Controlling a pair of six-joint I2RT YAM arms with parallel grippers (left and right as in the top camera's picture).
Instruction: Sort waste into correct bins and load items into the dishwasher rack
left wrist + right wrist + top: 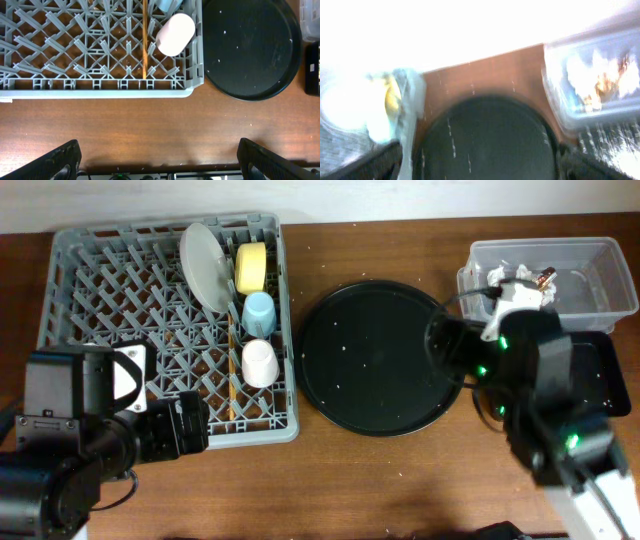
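speckled brown wooden table (pixel 400 480), white wall (pixel 420 195) behind, left tool (pixel 159 145) and right tool (pixel 480 150) both spread wide

We see a brown wooden table (pixel 400 480) with fine pale specks (pixel 318 250) scattered on its bare surface. On it, the grey dishwasher rack (pixel 120 290) takes up the ten o'clock part, and just beside the rack's right wall, near the middle, lies the round black tray (pixel 375 360). At two o'clock stands the clear tub (pixel 610 280), and directly below it, at three o'clock, lies the flat black tray (pixel 612 375), which shows only in part.
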